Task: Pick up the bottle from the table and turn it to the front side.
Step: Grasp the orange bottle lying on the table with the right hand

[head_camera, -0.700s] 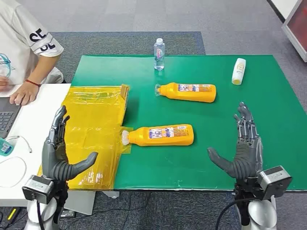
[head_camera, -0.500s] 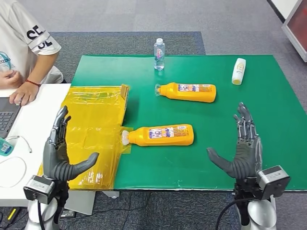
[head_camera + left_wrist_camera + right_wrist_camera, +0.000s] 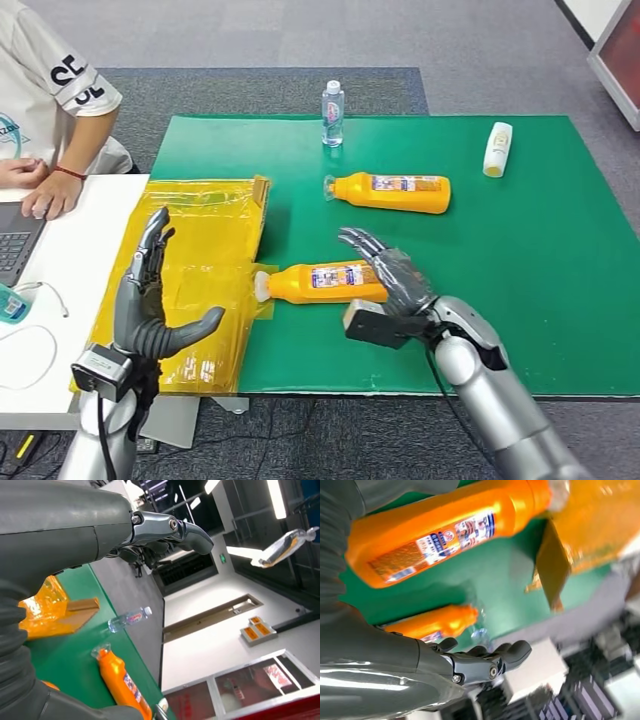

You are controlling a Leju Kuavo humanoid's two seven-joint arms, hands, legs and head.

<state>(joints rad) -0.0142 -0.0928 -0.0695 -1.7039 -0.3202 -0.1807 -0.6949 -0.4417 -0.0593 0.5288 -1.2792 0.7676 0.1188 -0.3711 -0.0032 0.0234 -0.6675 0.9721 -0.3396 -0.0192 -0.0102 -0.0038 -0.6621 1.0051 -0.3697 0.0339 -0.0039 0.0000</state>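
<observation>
Here, right hand [image 3: 392,275] spread open above near orange bottle [image 3: 328,282], left hand [image 3: 151,300] open, empty.

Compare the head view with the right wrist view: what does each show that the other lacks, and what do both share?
Head view alone: the left hand open over the yellow bag, the small water bottle, the white bottle and a person's arm by a laptop.

Right wrist view alone: a close look at the near orange bottle's label.

Both: the right hand, fingers spread at the near orange bottle, the far orange bottle and the green mat.
</observation>
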